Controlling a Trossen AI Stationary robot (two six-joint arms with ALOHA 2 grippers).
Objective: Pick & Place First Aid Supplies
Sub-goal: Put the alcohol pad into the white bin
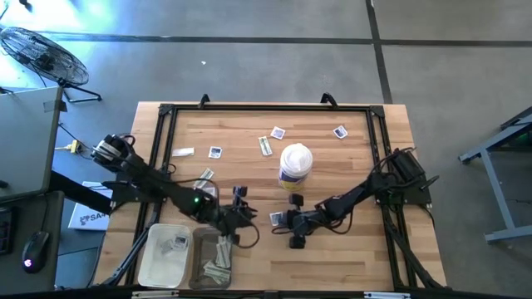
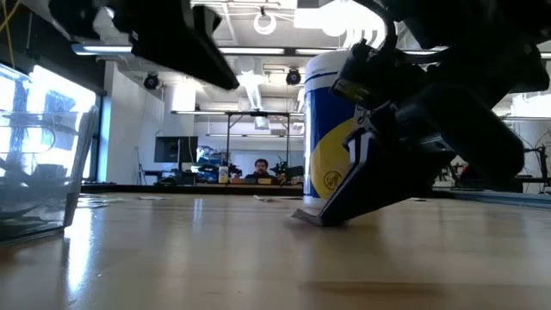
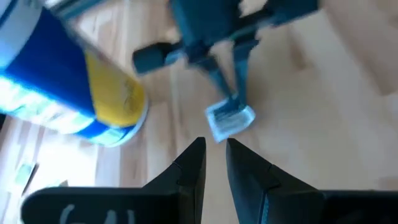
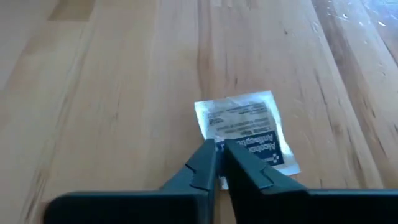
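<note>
My right gripper (image 4: 219, 152) is low over the table's near middle, shut on a square white packet with blue print (image 4: 245, 127). The packet also shows in the high view (image 1: 276, 218) and the left wrist view (image 3: 230, 119). My left gripper (image 3: 215, 146) hangs empty just to its left above the table (image 1: 241, 209), its fingers a narrow gap apart. More square packets (image 1: 215, 152) (image 1: 278, 132) (image 1: 339, 131) and pale strips (image 1: 265, 145) (image 1: 181, 152) lie flat on the far half of the table. My right gripper pinches the packet's near edge (image 4: 219, 144) between its two fingers. The fingers slant down from the table's right side, and their tips reach the tabletop (image 2: 323, 220). The rest of the packet lies on the wood.
A blue and yellow canister with a white lid (image 1: 295, 164) stands just beyond the right gripper. A white tray (image 1: 158, 264) and a clear bin holding strips (image 1: 214, 259) sit at the near left edge. A black frame (image 1: 266, 107) runs round the table.
</note>
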